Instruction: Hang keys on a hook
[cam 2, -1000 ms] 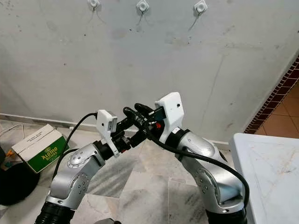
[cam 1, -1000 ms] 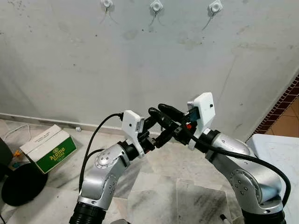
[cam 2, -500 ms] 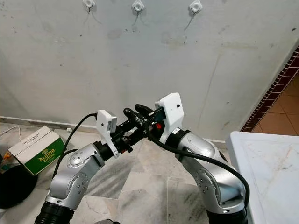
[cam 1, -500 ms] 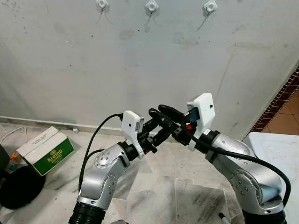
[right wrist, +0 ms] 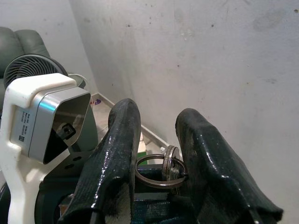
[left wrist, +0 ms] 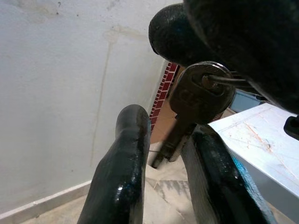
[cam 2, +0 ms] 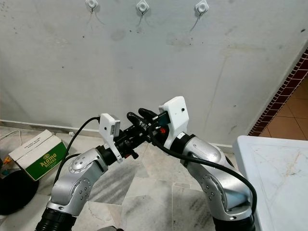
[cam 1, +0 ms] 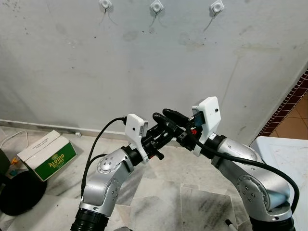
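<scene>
Right gripper [right wrist: 156,154] fingers are narrow around the key ring [right wrist: 160,170]; one key [left wrist: 196,105] hangs just past the left gripper [left wrist: 163,154], whose fingers stand apart, not gripping. Both grippers meet mid-air with open room all round, well off the wall. Three hooks [cam 1: 157,7] sit high above; one box [cam 1: 46,155] and a table edge [cam 2: 245,163] lie below.

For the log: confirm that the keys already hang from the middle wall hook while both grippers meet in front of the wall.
Not right. The keys are not on any hook yet: the left wrist view shows a key dangling between the two grippers' jaws, its ring at the right gripper. The middle hook is bare. Both grippers, left gripper included, do meet before the wall.
</scene>
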### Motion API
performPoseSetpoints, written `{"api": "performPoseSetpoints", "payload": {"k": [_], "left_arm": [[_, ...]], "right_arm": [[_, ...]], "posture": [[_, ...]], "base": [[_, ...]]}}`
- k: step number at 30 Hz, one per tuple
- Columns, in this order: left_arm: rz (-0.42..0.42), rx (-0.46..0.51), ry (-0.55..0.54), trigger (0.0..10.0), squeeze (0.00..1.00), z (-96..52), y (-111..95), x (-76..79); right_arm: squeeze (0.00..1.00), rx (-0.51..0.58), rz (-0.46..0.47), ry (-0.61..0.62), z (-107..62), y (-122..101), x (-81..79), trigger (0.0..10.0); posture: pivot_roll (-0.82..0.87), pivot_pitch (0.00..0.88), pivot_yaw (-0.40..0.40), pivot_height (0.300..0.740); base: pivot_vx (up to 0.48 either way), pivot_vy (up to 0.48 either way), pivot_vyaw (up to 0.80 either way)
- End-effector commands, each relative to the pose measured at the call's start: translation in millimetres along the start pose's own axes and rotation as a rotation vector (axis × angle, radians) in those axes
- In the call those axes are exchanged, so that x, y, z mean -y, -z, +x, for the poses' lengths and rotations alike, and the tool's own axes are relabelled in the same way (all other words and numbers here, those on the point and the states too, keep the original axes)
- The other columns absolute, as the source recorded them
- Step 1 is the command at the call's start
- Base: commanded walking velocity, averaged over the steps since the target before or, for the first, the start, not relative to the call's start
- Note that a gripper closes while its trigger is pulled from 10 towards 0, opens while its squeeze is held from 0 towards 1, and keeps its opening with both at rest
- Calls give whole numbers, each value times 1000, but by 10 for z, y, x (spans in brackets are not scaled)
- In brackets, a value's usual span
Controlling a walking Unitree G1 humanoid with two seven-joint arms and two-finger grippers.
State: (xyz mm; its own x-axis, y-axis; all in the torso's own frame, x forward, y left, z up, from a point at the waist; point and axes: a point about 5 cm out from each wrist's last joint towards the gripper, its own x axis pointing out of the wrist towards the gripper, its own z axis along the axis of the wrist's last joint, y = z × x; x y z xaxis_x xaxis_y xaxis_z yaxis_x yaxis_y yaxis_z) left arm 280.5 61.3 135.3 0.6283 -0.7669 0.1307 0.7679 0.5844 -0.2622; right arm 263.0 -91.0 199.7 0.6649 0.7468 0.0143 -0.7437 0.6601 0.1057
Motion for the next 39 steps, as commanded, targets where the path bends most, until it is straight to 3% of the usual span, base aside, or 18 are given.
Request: {"api": "performPoseSetpoints", "payload": {"k": [1,28,39], "left_arm": [[17,-4,4,0,0,7,-18,-9],[39,4,-21,0,0,4,-35,-42],[71,-7,-61,0,0,-81,-22,-109]], "right_arm": [[0,9,-11,-12,1,-21,-27,10000],[0,1,-40,16,5,0,29,10000],[0,0,-73,9,8,4,48,10000]], "posture": [[-56,46,45,740],[-50,39,48,740],[-47,35,46,740]], "base": [[0,0,0],[0,0,0],[0,0,0]]}}
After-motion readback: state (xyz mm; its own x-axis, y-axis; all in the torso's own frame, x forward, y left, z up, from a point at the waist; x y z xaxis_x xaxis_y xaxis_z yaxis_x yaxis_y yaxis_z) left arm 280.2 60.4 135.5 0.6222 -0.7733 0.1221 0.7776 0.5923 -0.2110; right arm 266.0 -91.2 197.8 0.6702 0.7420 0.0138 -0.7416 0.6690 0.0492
